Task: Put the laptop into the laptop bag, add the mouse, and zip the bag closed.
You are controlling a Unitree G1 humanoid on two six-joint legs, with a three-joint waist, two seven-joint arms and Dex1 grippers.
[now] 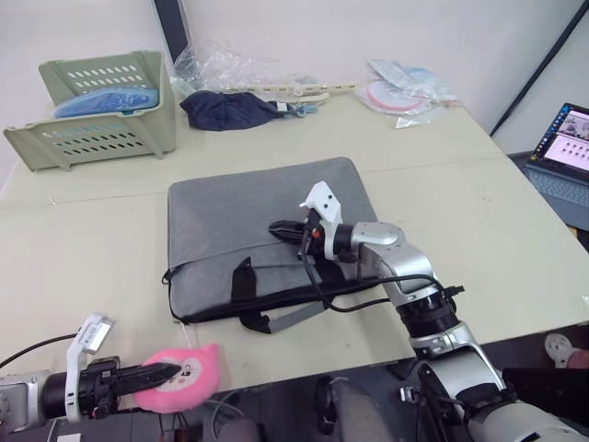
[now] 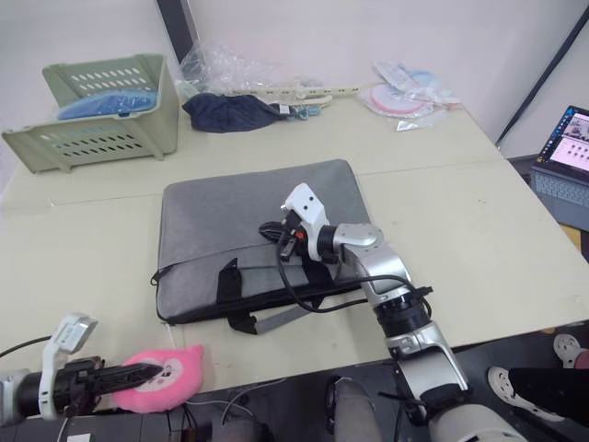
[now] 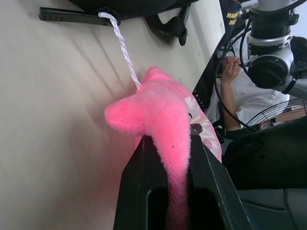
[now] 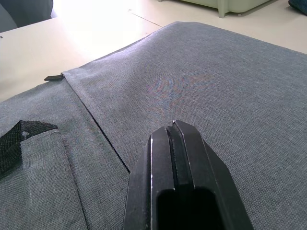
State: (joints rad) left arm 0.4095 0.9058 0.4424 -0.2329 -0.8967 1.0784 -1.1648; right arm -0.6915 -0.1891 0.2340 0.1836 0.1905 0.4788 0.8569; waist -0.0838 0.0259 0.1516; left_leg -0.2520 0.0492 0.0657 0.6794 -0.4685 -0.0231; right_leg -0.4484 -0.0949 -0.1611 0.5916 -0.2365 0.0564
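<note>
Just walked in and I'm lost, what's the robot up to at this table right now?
The left gripper is shut on a pink plush toy at the table's near edge; a white cord runs from the toy to the laptop bag. The right gripper, jaws closed and empty, hovers over the flat grey bag.
</note>
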